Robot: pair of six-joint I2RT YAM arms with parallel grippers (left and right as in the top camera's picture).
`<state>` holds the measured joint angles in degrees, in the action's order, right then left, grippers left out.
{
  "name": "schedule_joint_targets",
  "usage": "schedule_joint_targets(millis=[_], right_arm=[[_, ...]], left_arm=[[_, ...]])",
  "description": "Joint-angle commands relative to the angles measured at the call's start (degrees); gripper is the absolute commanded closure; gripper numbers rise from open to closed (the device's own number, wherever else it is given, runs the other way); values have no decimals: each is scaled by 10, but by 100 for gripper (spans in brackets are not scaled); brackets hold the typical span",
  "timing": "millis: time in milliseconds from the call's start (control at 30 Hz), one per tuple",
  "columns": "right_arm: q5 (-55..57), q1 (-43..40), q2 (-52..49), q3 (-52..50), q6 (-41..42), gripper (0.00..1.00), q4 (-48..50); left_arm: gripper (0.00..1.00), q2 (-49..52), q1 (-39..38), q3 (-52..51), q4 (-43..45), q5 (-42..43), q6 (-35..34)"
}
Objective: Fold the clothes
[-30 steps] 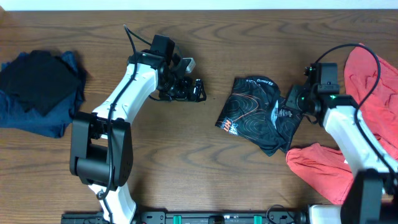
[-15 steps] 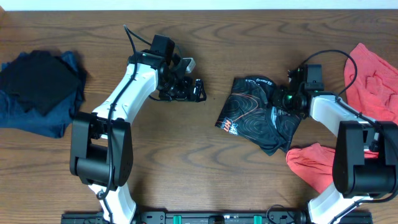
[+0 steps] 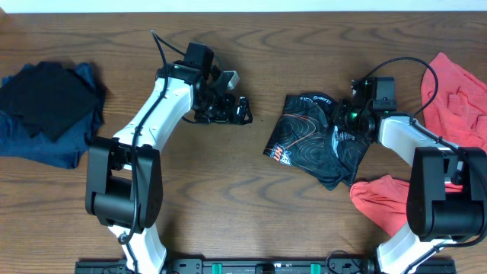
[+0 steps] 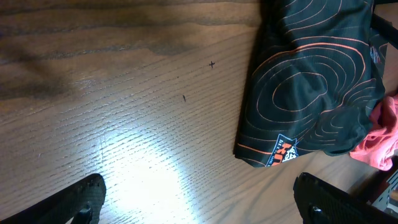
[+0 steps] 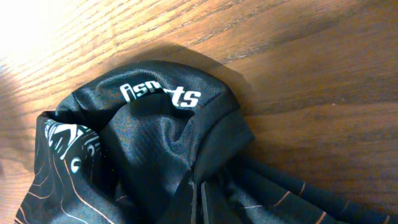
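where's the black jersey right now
In the overhead view the black jersey lies crumpled right of centre, the right gripper on its right edge and the coral-red shirt just beyond.

Setting: robot manipulation lab, bench setup. Evidence: two white-and-black arms, left arm and right arm, cabled, rise from a black rail at the near edge of a dark wood-grain table. Test garments lie in loose heaps: black jersey, coral-red shirt, dark blue pile.
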<state>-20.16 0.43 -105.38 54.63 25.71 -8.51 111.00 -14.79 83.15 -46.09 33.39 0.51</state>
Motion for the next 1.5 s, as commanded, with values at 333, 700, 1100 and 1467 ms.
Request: schedule_joint_targets(millis=[333, 700, 1100, 1467], right_arm=[[214, -80, 139, 73, 6, 99, -375], [313, -82, 100, -23, 4, 99, -371], [303, -80, 91, -48, 4, 94, -374], [270, -29, 91, -90, 10, 94, -362]], left_arm=[[2, -3, -1, 4, -2, -5, 12], [2, -3, -4, 4, -1, 2, 12], [2, -3, -55, 4, 26, 13, 18], [2, 3, -78, 1, 35, 64, -23]])
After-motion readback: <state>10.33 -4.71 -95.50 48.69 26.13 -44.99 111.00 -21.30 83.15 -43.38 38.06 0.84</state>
